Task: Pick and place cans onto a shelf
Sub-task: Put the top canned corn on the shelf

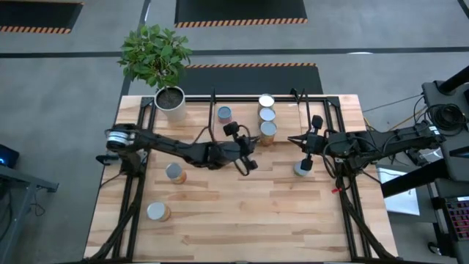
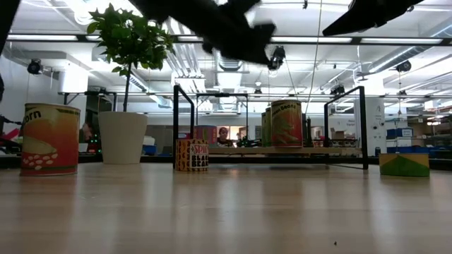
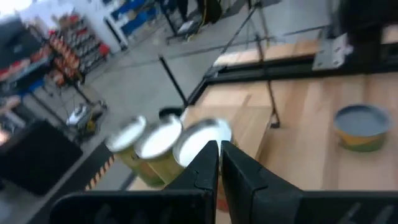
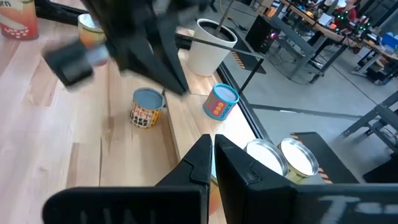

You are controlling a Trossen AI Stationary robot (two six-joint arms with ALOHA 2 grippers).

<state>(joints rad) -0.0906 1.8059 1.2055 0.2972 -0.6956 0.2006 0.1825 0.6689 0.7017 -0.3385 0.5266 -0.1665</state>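
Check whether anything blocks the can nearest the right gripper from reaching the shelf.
Nothing loose lies on the table between that can and the shelf. Only the right gripper, fingers shut, hangs over that stretch. Three cans stand in a row on the shelf; the board on the right arm's side looks free.

Two dark, slim jointed arms, seemingly cabled, silvery left base.
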